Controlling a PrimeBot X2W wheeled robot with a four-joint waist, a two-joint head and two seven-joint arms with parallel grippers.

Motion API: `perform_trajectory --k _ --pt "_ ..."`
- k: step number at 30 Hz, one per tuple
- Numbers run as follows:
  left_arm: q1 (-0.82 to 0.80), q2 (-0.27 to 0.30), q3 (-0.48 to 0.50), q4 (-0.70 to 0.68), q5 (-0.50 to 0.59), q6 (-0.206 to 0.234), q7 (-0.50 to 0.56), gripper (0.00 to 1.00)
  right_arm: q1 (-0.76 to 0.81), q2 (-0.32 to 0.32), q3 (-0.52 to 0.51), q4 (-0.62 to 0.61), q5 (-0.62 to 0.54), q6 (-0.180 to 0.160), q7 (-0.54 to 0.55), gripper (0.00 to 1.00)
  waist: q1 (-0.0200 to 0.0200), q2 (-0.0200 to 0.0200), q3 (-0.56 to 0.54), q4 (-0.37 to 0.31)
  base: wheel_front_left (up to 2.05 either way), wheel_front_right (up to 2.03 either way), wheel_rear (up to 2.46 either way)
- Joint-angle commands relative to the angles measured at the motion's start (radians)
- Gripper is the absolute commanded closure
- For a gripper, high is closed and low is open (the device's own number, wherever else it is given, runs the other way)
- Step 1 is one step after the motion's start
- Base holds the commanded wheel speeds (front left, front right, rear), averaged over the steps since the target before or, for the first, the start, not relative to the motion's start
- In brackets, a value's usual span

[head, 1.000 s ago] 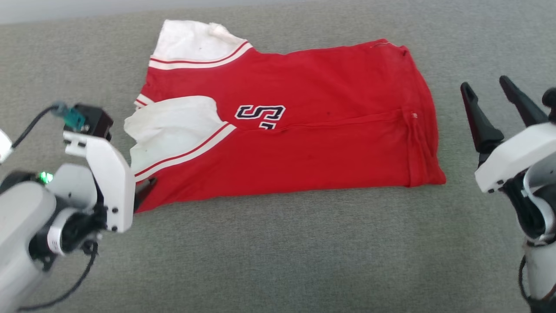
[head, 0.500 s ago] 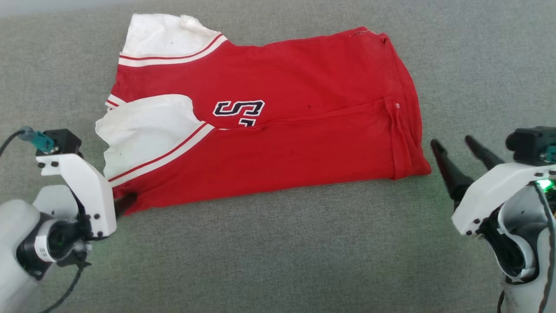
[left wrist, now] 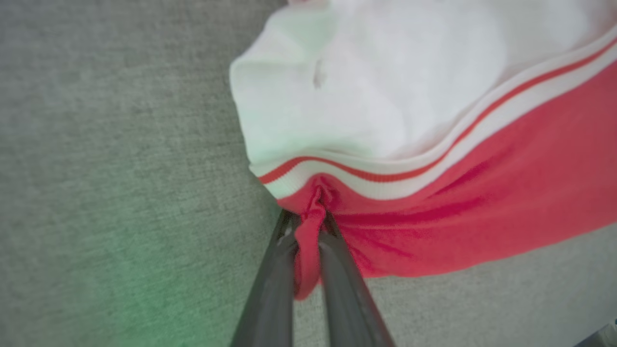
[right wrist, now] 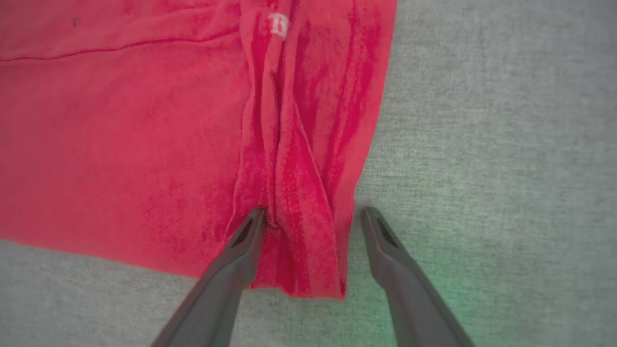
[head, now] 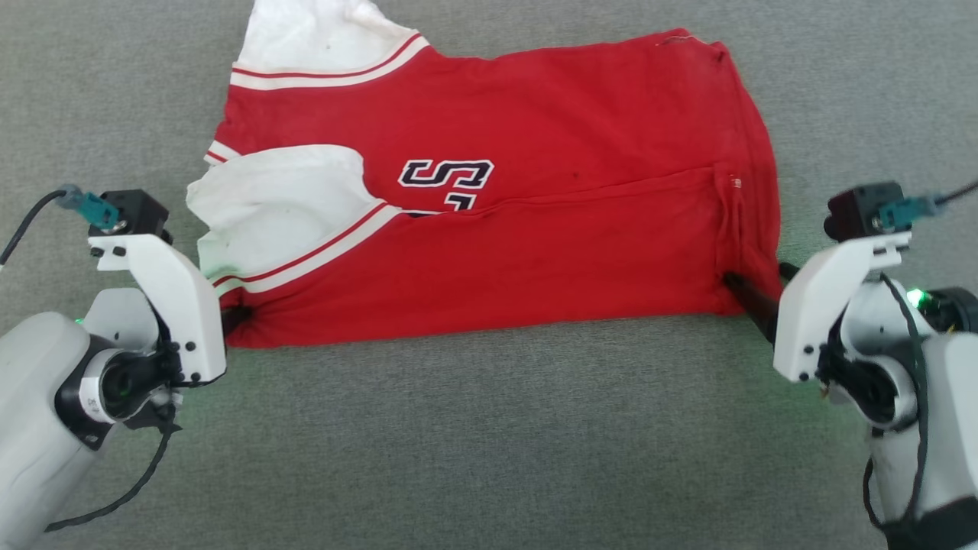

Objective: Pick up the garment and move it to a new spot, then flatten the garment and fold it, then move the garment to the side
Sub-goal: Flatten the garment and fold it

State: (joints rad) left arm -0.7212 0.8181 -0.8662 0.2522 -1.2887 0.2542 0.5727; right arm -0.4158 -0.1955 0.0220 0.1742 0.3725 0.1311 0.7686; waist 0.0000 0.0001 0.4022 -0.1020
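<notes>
The garment (head: 535, 206) lies folded lengthwise on the grey surface, red with white sleeves at the left and a dark letter print in the middle. My left gripper (head: 233, 317) is at its near left corner, and in the left wrist view it (left wrist: 308, 226) is shut on a pinch of red cloth (left wrist: 308, 241) just below the striped sleeve band. My right gripper (head: 752, 294) is at the near right corner. In the right wrist view it (right wrist: 311, 217) stands open, its two fingers straddling the bunched hem (right wrist: 299, 231) of the garment.
Grey fabric surface (head: 489, 443) stretches all around the garment, with free room in front and to both sides. One white sleeve (head: 321, 38) reaches the top edge of the head view.
My left gripper has shut on the garment's near left corner. My right gripper has moved in from the right to straddle the near right corner. The head camera has shifted between frames.
</notes>
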Motion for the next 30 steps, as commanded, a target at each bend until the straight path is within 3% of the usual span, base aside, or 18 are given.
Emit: perform_trajectory --k 1,4,5,6,12,17,29,30 --pt "0.016 -0.046 -0.031 0.033 0.015 0.001 -0.003 1.0 0.002 0.009 0.013 0.033 -0.003 -0.001 0.02 0.0 0.0 -0.0001 0.004 0.006 0.0 0.0 0.0" --pt "0.004 -0.062 -0.036 0.045 0.025 -0.012 -0.008 1.0 -0.018 0.005 0.052 0.11 -0.006 -0.001 0.075 0.0 0.0 -0.0001 0.009 0.019 0.0 0.0 0.0" --pt "0.001 -0.065 -0.037 0.049 0.027 -0.017 -0.009 1.0 -0.023 0.004 0.069 0.128 0.0 -0.001 0.093 0.64 0.0 -0.0001 0.009 0.023 0.0 0.0 0.0" --pt "-0.002 -0.068 -0.039 0.053 0.03 -0.019 -0.008 1.0 -0.027 -0.001 0.081 0.141 0.005 0.0 0.105 1.0 0.0 -0.0001 0.01 0.027 0.0 0.0 0.0" --pt "-0.011 -0.061 -0.024 0.055 0.025 -0.029 -0.02 1.0 -0.048 -0.055 0.102 0.126 0.051 -0.001 0.155 1.0 0.0 -0.0001 0.004 0.039 0.0 0.0 0.0" --pt "0.005 -0.014 -0.013 0.004 0.011 -0.009 0.0 1.0 -0.043 -0.108 0.098 0.058 0.102 -0.001 0.189 1.0 0.0 -0.0001 -0.012 0.043 0.0 0.0 0.0" --pt "0.092 0.157 -0.004 -0.328 0.005 0.165 0.053 1.0 0.055 -0.218 0.07 -0.174 0.227 -0.001 0.345 1.0 0.0 -0.0001 -0.045 0.059 0.0 0.0 0.0" --pt "0.092 0.157 -0.004 -0.328 0.005 0.165 0.053 1.0 0.055 -0.218 0.07 -0.174 0.227 -0.001 0.345 1.0 0.0 -0.0001 -0.045 0.059 0.0 0.0 0.0"
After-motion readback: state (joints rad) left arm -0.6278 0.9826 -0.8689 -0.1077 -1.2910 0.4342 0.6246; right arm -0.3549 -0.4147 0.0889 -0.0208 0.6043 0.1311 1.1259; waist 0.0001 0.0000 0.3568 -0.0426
